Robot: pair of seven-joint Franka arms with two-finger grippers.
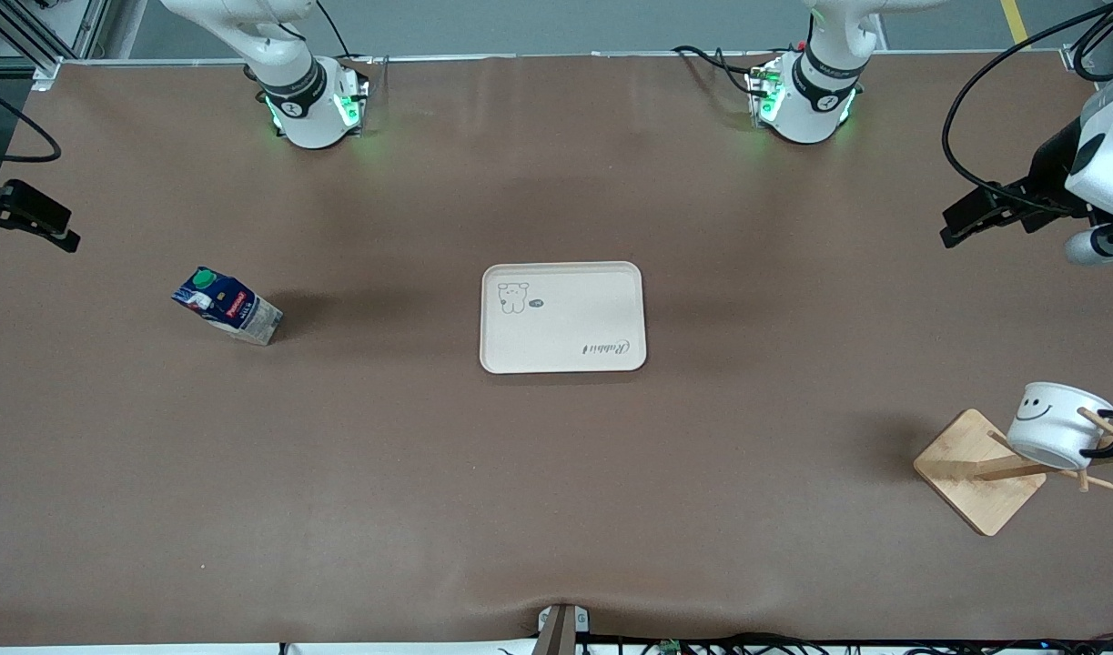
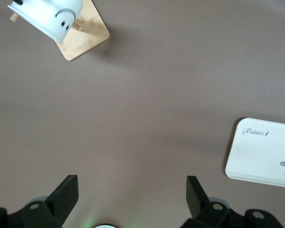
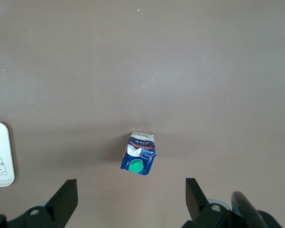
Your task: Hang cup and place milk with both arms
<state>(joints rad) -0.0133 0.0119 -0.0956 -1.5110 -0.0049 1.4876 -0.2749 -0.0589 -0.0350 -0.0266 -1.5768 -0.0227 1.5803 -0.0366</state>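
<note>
brown paper-like covering over the whole tabletop [image 1: 556, 491], faint crease at the camera edge. cream tray [image 1: 562, 317] at centre, bare, rabbit drawing and script on it. milk [image 1: 227, 306] stands upright toward the right arm's end, well apart from the tray, nothing around it. cup [image 1: 1057, 425] hangs by its black handle on a peg of the wooden rack [image 1: 979, 470] at the left arm's end, smiley face showing. left gripper [image 1: 975, 218] up over bare tabletop near that end, fingers wide, holding nothing. right gripper [image 3: 130, 202] up above the milk, fingers wide, empty. green-lit bases along the top edge.
</note>
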